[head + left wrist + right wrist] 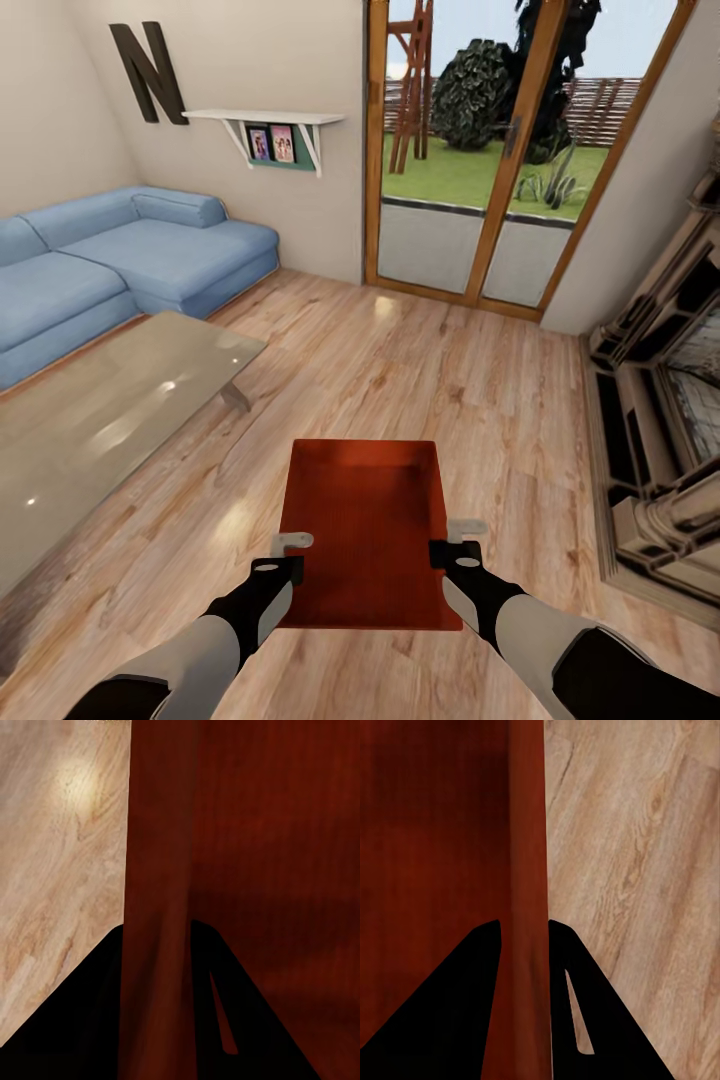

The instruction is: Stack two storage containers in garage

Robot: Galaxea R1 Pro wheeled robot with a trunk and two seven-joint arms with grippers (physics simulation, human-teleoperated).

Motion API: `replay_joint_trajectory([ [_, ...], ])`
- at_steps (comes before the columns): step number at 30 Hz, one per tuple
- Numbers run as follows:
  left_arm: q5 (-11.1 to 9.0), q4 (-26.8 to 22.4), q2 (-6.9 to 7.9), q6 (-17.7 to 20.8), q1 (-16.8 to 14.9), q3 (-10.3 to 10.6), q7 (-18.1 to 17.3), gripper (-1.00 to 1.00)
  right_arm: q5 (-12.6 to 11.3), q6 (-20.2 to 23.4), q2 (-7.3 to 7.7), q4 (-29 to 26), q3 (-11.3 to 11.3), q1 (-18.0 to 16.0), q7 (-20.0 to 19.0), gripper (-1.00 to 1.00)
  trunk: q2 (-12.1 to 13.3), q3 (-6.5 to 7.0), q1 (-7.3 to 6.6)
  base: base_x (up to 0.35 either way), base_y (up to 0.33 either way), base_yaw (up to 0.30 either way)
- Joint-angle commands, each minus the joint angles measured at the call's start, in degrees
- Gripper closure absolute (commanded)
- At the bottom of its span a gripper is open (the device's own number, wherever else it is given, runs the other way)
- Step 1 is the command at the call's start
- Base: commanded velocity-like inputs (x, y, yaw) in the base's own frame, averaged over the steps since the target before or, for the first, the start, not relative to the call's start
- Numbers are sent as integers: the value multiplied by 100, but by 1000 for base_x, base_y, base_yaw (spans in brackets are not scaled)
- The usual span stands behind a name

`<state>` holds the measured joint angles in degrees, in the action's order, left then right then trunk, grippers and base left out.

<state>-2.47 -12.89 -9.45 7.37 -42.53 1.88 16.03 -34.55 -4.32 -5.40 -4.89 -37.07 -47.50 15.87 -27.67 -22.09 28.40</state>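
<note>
One orange-red storage container (365,520), open-topped, hangs in front of me above the light wood-plank floor (450,380) of the living room. My left gripper (290,556) is shut on its left wall and my right gripper (456,542) on its right wall. In the left wrist view the thin red wall (157,870) runs between the dark fingers (82,1020) of the left gripper (157,937). The right wrist view has the same: the wall (525,832) is pinched in the right gripper (523,934), with plank floor beside it.
A glass-topped coffee table (100,420) stands at the left, with a blue corner sofa (120,250) behind it. Wood-framed glass doors (480,200) to a garden are straight ahead. An ornate stone fireplace (660,420) lines the right side.
</note>
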Motion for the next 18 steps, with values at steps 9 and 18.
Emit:
replay_joint_trajectory([
  [9, 71, -15, 5, 45, -1, 5, 138, 100, -69, -42, 48, 15, -10, -5, 48, 100, -8, 75, 2, 0, 0, 0],
  [18, 71, -14, 5, 45, -1, 5, 138, 100, -69, -50, 48, 15, -10, -5, 48, 100, -8, 157, 2, 0, 0, 0],
])
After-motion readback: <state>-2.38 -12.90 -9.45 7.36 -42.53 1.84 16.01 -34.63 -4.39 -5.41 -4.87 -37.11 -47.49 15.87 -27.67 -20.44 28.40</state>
